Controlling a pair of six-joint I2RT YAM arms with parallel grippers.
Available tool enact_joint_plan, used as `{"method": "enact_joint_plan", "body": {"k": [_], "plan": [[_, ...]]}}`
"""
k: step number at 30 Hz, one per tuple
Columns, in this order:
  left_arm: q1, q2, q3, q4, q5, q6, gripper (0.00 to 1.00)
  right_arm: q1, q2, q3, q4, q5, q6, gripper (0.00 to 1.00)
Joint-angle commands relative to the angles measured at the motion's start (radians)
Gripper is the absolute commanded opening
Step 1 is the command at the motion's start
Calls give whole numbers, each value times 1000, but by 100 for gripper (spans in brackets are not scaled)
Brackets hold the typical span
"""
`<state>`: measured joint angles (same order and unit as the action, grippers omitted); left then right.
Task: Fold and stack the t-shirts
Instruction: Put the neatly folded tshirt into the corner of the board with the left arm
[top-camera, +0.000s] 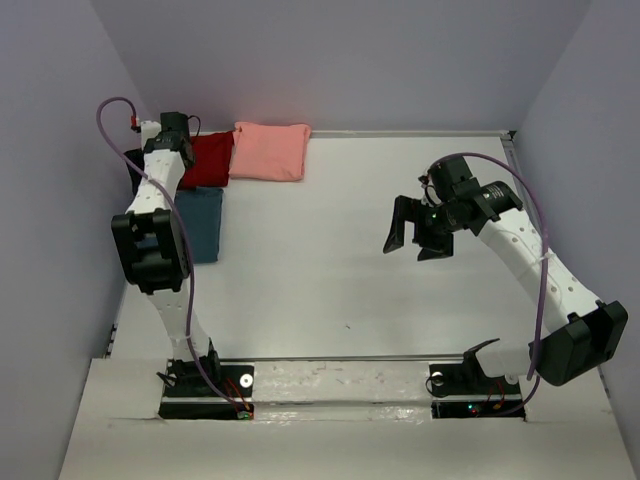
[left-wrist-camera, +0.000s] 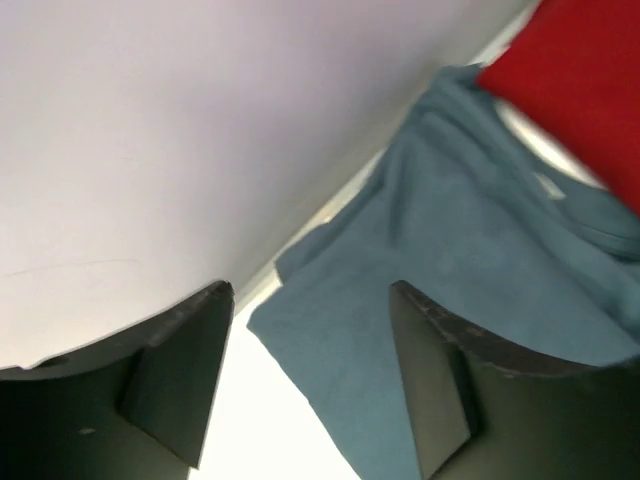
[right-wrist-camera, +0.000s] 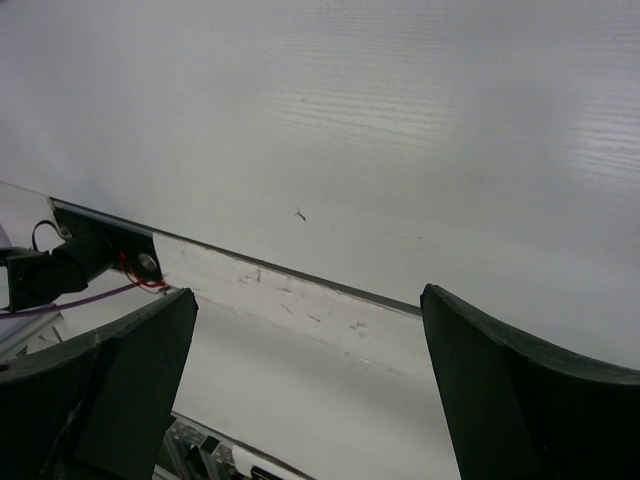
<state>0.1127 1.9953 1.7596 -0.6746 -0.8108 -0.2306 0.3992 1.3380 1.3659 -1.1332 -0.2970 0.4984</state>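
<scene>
My left gripper (left-wrist-camera: 308, 295) stands open, holding nothing, above the folded dark teal-blue cotton t-shirt (top-camera: 203, 225) at the far left. It lies beside the dark red tee (top-camera: 212, 155) and salmon-pink tee (top-camera: 270, 150), I judge for stacking. My right gripper (top-camera: 415, 248) hangs wide open and empty, out of the way.

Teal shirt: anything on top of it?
Nothing lies on the teal shirt where visible; the open left gripper hangs over it, empty. The left arm covers its left side; whether the red shirt overlaps its far edge is unclear.

Legible text, labels, brands, numbers, signs: none. Items checked: teal t-shirt (left-wrist-camera: 450, 260), red t-shirt (top-camera: 212, 155), pink t-shirt (top-camera: 270, 150), apparently unprinted; arm bases (top-camera: 205, 385), too small to read.
</scene>
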Motion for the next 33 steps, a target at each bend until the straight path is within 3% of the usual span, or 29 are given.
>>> {"method": "enact_joint_plan", "body": {"k": [1,4,8,13,20,33], "plan": [[-24,-62,-31,-55,99,-65,72,0,4,6,58,-24,5,100],[-65,-133,-93,-63,188,-99,71,0,6,2,73,-27,3,100],[-93,-239,-198,-77,295,-147,79,0,10,10,84,-19,-4,100],[-108,-366,-320,-95,441,-173,82,0,6,-2,125,-30,-17,100],[-248,-529,-405,-175,421,-184,89,0,23,-33,167,-16,-40,100],[-260,-813,-491,-232,470,-219,99,0,-37,-136,274,2,-37,100]]}}
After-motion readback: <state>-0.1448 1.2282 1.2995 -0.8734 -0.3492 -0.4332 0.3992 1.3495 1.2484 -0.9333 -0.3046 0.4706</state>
